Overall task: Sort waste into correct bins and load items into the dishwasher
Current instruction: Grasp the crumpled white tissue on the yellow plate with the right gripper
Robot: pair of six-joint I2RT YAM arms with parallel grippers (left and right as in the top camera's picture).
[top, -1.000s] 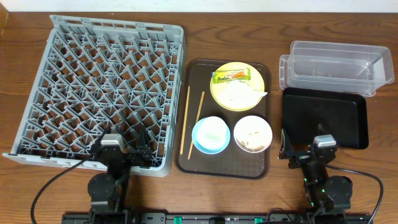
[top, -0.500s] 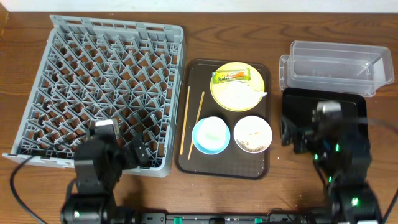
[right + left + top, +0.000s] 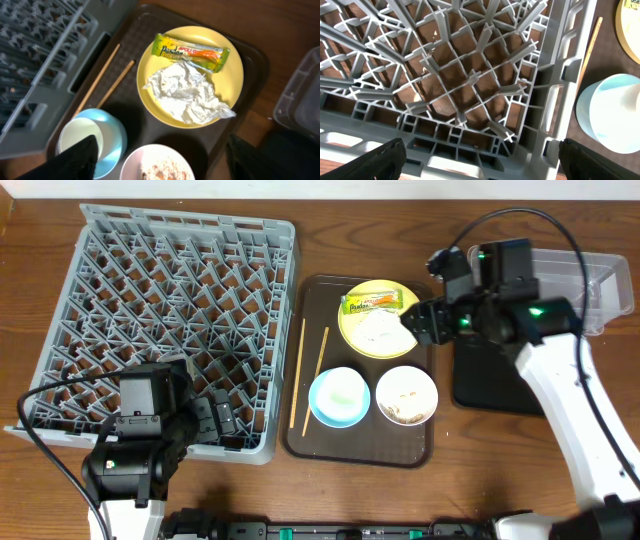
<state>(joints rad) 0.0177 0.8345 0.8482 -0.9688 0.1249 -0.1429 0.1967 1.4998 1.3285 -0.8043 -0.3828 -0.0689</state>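
A yellow plate (image 3: 352,330) on the brown tray holds a green-and-orange wrapper (image 3: 370,302) and crumpled white paper (image 3: 383,332). My right gripper (image 3: 425,320) is open and empty, hovering above the plate's right edge. In the right wrist view I see the wrapper (image 3: 192,51), the paper (image 3: 187,95), two chopsticks (image 3: 100,77), a light blue bowl (image 3: 112,147) with a white cup (image 3: 80,140) in it, and a white bowl (image 3: 160,165) of crumbly scraps. My left gripper (image 3: 215,420) is open and empty over the grey dish rack's (image 3: 170,300) front right corner.
The dark brown serving tray (image 3: 360,445) lies between the rack and the bins. A clear tub (image 3: 600,280) stands at the back right, with a black tray (image 3: 485,375) in front of it, partly under my right arm. The left wrist view shows the rack lattice (image 3: 470,75).
My right arm has risen from the table's front edge and swung back and left to above the plate. My left arm has lifted a little over the rack's front corner.
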